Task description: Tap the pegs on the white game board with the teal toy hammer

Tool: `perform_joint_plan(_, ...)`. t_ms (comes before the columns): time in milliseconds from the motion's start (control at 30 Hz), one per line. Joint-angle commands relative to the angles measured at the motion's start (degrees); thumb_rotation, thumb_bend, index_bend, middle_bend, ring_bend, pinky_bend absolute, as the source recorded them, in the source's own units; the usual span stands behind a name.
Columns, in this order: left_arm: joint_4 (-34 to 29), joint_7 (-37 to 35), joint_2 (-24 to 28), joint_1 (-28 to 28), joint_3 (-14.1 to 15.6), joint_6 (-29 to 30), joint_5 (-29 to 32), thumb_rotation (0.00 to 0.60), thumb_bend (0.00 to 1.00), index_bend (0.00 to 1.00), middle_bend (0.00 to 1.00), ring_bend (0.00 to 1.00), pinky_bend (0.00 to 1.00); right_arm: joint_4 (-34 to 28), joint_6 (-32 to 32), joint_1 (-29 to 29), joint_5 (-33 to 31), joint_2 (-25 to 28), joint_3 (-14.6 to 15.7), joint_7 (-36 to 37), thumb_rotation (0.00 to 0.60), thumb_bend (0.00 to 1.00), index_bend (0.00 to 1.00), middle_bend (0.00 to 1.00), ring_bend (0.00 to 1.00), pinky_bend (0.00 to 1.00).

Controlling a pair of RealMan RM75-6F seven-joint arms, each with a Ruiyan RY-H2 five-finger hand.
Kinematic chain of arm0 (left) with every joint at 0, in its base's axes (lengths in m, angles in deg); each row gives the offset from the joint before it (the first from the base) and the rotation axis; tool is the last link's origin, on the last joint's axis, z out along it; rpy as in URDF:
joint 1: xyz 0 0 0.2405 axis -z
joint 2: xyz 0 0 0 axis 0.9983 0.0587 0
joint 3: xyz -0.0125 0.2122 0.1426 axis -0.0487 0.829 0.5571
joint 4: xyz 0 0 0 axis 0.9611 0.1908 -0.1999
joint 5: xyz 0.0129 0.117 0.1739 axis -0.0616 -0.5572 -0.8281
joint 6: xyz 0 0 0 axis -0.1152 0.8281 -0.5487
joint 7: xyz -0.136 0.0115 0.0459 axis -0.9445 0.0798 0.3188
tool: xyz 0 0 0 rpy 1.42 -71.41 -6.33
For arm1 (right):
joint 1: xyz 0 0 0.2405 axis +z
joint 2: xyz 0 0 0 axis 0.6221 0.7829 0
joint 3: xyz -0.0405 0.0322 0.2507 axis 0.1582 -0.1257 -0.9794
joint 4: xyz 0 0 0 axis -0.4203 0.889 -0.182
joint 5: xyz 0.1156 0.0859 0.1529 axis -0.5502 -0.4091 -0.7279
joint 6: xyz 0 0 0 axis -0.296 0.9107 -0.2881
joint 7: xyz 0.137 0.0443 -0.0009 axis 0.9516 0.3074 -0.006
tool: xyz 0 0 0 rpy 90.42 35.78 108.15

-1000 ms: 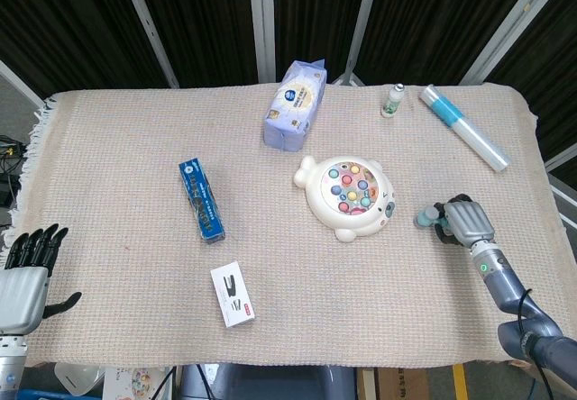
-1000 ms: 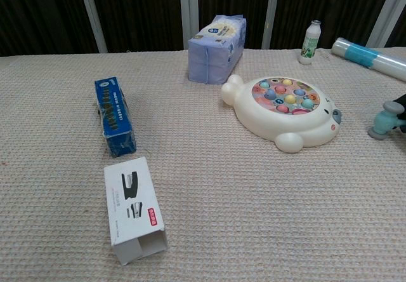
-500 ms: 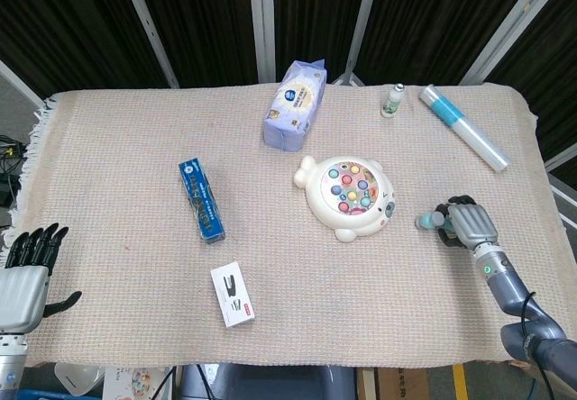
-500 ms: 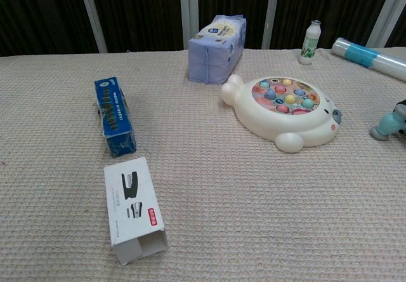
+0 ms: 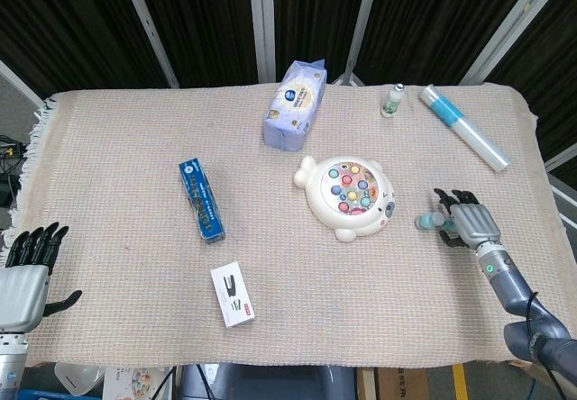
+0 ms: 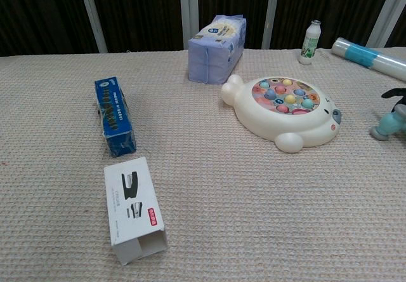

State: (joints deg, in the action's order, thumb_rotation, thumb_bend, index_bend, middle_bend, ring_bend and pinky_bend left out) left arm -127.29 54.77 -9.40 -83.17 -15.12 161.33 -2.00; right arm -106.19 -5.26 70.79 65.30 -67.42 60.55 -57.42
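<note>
The white game board (image 5: 350,198) (image 6: 287,118) with coloured pegs lies right of the table's middle. To its right the teal toy hammer (image 5: 425,222) (image 6: 385,126) rests on the cloth, head toward the board. My right hand (image 5: 469,222) lies over its handle with the fingers (image 6: 396,93) stretched out and apart, not wrapped round it. The handle is hidden under the hand. My left hand (image 5: 25,274) hangs off the near left table edge, fingers spread, holding nothing.
A blue box (image 5: 201,199) and a white stapler box (image 5: 232,294) lie left of the middle. A tissue pack (image 5: 296,104), a small bottle (image 5: 392,100) and a white-and-teal roll (image 5: 463,127) stand along the far side.
My right hand's fingers have uncurled from around the hammer and now point outward. The hammer still lies on the cloth. The left hand has not moved.
</note>
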Motion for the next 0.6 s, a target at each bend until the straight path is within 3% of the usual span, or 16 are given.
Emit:
perform_joint_plan(33, 0.12, -0.21, 0.04, -0.02, -0.13, -0.01, 0.25, 0.6, 0.13, 0.0, 0.0, 0.0, 0.0, -3.89, 2.57, -1.37, -0.35, 2.94, -0.79, 0.14, 0.6, 0.43, 0.0, 0.13, 0.0, 0.0)
perform_joint_plan(300, 1.35, -2.52, -0.22, -0.21, -0.38, 0.17, 0.48, 0.6, 0.13, 0.0, 0.0, 0.0, 0.0, -18.39, 17.16, -10.37, -0.48, 13.15, -1.23, -0.18, 0.6, 0.43, 0.02, 0.13, 0.0, 0.0)
perform_joint_plan(467, 2.81, -4.97, -0.5, -0.55, 0.12, 0.52, -0.71, 0.6, 0.13, 0.0, 0.0, 0.0, 0.0, -22.88, 30.17, -17.55, 1.1, 13.15, -0.89, -0.95, 0.6, 0.43, 0.04, 0.13, 0.0, 0.0)
perform_joint_plan(600, 3.55, -6.19, -0.89, -0.84, 0.28, 1.09, -1.44, 0.6, 0.13, 0.0, 0.0, 0.0, 0.0, -24.44, 35.52, -20.87, 3.28, 11.96, 0.46, -1.97, 0.6, 0.43, 0.05, 0.13, 0.0, 0.0)
